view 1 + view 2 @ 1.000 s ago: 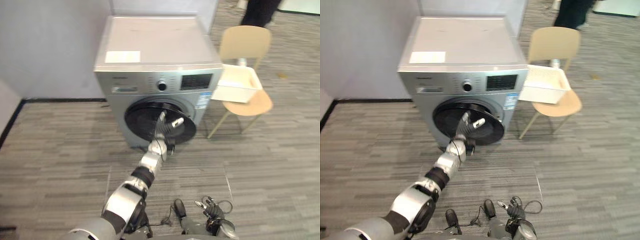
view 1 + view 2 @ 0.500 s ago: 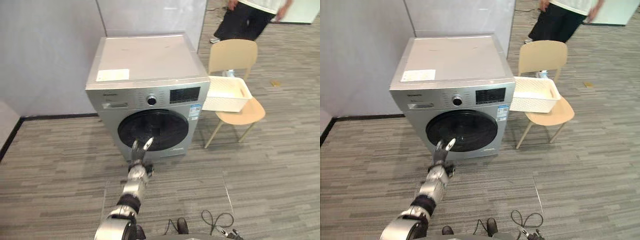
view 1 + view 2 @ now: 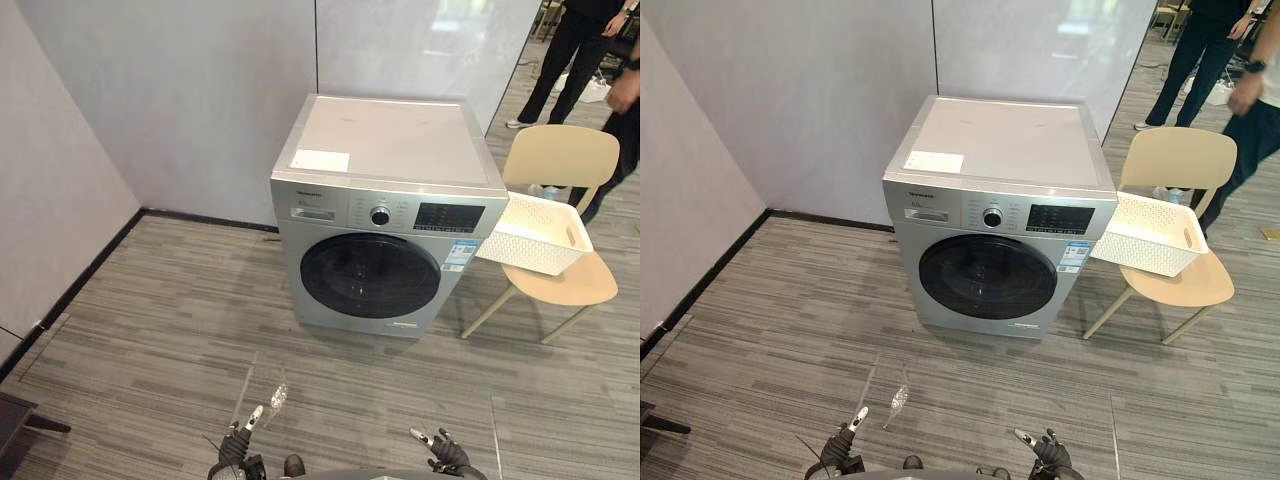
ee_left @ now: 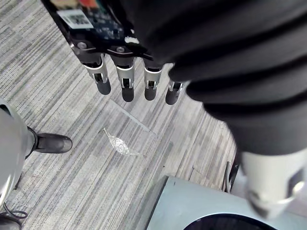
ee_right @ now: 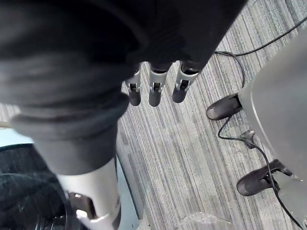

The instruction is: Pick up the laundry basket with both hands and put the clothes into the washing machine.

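The silver washing machine [image 3: 385, 215] stands against the grey wall, its round dark door [image 3: 370, 275] closed. A white perforated laundry basket [image 3: 535, 233] sits on a beige chair [image 3: 572, 285] just right of the machine. My left hand [image 3: 240, 442] hangs low at the near edge, well short of the machine, and its fingers [image 4: 125, 84] are straight over the floor. My right hand [image 3: 442, 455] hangs low too, its fingers [image 5: 154, 91] straight and holding nothing. Both hands are far from the basket.
A crumpled bit of clear foil [image 4: 117, 143] lies on the grey plank floor in front of the machine. People [image 3: 580, 45] stand beyond the chair at the far right. A grey wall with a dark skirting [image 3: 90, 270] runs along the left.
The camera has risen and pulled back from the machine. My left arm, which reached to the washer door, has drawn back and dropped to my side.
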Motion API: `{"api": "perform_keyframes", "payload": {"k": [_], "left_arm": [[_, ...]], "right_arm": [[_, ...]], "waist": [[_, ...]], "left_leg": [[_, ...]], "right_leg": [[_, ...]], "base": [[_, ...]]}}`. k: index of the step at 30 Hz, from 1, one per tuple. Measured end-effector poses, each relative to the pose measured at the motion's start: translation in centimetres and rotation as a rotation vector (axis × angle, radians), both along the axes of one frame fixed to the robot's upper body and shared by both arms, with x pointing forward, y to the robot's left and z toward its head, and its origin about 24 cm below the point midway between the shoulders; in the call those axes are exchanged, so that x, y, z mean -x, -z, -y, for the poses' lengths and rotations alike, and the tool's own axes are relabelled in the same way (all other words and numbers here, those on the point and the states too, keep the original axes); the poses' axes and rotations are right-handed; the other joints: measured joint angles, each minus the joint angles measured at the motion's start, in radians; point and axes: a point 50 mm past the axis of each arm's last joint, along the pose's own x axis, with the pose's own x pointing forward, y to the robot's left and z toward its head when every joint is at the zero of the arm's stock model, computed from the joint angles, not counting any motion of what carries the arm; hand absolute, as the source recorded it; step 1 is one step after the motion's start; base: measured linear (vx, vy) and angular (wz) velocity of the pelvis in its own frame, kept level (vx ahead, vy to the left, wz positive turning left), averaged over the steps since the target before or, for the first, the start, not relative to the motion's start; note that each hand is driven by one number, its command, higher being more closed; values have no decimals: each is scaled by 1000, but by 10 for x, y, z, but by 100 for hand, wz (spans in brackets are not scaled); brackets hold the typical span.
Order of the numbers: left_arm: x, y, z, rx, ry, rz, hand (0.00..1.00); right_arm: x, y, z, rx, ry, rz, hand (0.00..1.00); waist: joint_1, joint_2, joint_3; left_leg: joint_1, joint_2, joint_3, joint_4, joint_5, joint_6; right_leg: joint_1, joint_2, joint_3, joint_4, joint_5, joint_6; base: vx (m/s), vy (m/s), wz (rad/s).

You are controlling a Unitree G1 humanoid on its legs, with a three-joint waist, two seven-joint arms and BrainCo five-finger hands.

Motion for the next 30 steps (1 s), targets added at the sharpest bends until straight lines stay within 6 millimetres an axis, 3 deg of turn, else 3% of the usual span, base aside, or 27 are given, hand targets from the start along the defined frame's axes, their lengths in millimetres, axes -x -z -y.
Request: {"api": "perform_keyframes", "payload": {"k": [6,12,22,26,27,28,29,30], "left_arm": [[12,4,-5,23,-25,-48,0],[10,3,-7,17,-5,-46,0],[-2,1,-4,30,19,-16,0],[-3,1,-4,35,4,-10,0],[-2,0,-5,37,-4,-4,0],[-4,0,-5,45,-4,3,0],[-3,0,-7,52,-32,5,0],[-3,0,-7,52,-37,4,0]], "right_arm": [[11,4,5,-1,-27,-53,0],[14,7,5,-13,-21,-106,0],[-2,5,2,2,-123,-103,0],[-15,3,-7,-6,-166,-67,0],[-16,2,-9,-10,-169,-63,0],[-19,1,-8,-7,-174,-53,0],[-23,-1,-6,4,-181,-34,0],[-23,-1,-5,7,-187,-29,0]], "waist": [[0,-2,1],[-4,-13,8],[1,-18,30],[5,-30,47],[6,-38,52],[4,-37,63],[0,-34,76],[0,-38,83]], "left_leg": [[3,-38,-19,0,-12,18],[32,-64,-26,0,-29,41],[30,-102,-81,1,-37,55],[34,-144,-142,2,-56,81],[45,-171,-178,2,-68,97],[54,-175,-210,9,-72,103],[46,-184,-253,70,-95,124],[42,-187,-274,106,-115,127]], "right_leg": [[5,-35,-14,11,-16,17],[35,-56,-13,13,-29,12],[49,-85,-57,48,-73,19],[55,-132,-124,135,-136,42],[53,-164,-154,198,-163,65],[22,-183,-149,317,-146,87],[-53,-190,-95,533,-144,3],[-95,-185,-63,640,-118,-44]], "base": [[38,65,12],[68,39,4],[54,8,17],[84,22,53],[127,27,86],[134,37,123],[147,34,112],[197,49,124]]}}
